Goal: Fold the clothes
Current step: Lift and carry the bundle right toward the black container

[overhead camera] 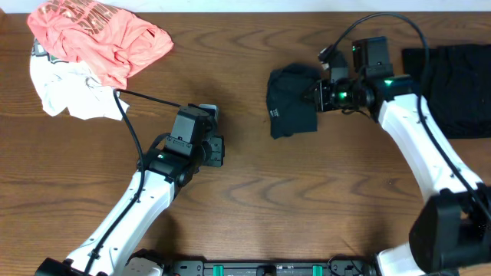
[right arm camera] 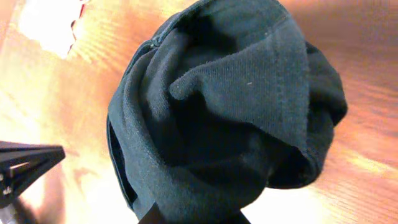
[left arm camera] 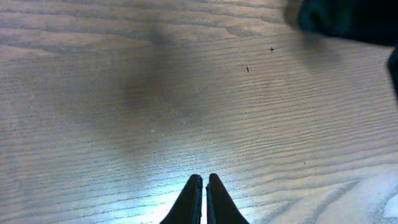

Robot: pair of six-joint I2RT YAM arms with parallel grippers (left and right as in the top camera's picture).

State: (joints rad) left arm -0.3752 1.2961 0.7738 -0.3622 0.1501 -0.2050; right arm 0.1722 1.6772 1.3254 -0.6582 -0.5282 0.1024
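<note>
Looking down from overhead, the black garment (overhead camera: 291,103) hangs bunched above the table (overhead camera: 253,199), right of centre in the upper half. The right gripper (overhead camera: 317,97) meets its right edge, jaws pinched on the fabric. A black pile (overhead camera: 456,84) sits at the right edge of the frame. The left gripper (overhead camera: 221,150) hangs over bare wood left of centre, well apart from the garment. A pink shirt (overhead camera: 100,34) and a white garment (overhead camera: 65,90) lie heaped together at upper left.

From the left wrist, the fingers (left arm camera: 194,199) at bottom centre are pressed together over bare wood; dark cloth shows in the upper right corner.

From the right wrist, the crumpled garment fills most of the frame, and its folds run down to the bottom edge, where the jaws grip it.
</note>
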